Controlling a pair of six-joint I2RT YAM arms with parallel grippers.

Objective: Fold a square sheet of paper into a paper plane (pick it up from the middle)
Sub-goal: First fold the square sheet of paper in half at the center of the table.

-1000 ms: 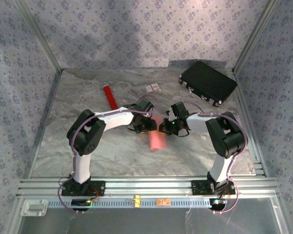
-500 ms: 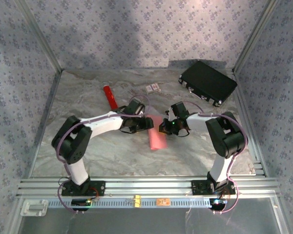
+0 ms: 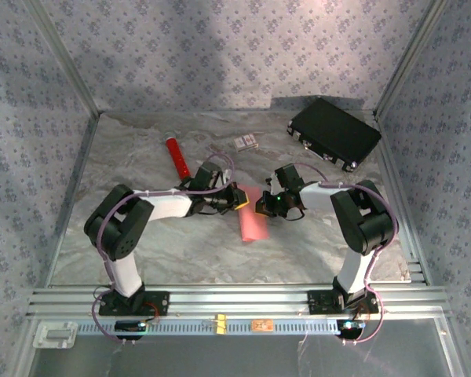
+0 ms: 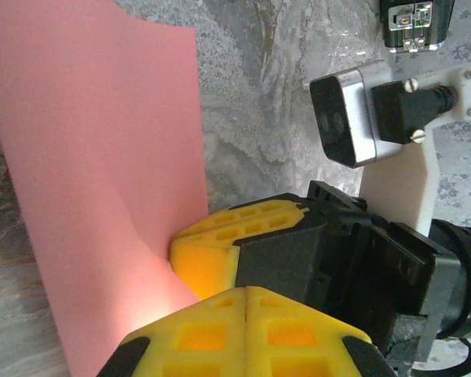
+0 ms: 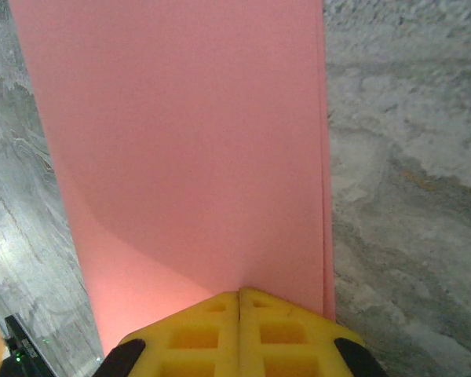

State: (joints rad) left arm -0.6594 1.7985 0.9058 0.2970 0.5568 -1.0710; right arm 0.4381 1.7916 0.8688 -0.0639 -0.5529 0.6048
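Two clenched grippers at the pink strip's upper end

We see the square sheet of paper (image 3: 253, 225), folded into a long strip, lying mid-frame on the marble table (image 3: 180, 245). The right gripper (image 5: 239, 295) is clamped on its long edge. The left gripper (image 4: 243, 294) is pressed closed just beside it, the sheet's edge meeting one pad — we cannot tell whether it pinches paper.

Soft overhead light is cast on the table (image 3: 180, 243). The square sheet of paper (image 5: 180, 118) is shaded toward its far end.
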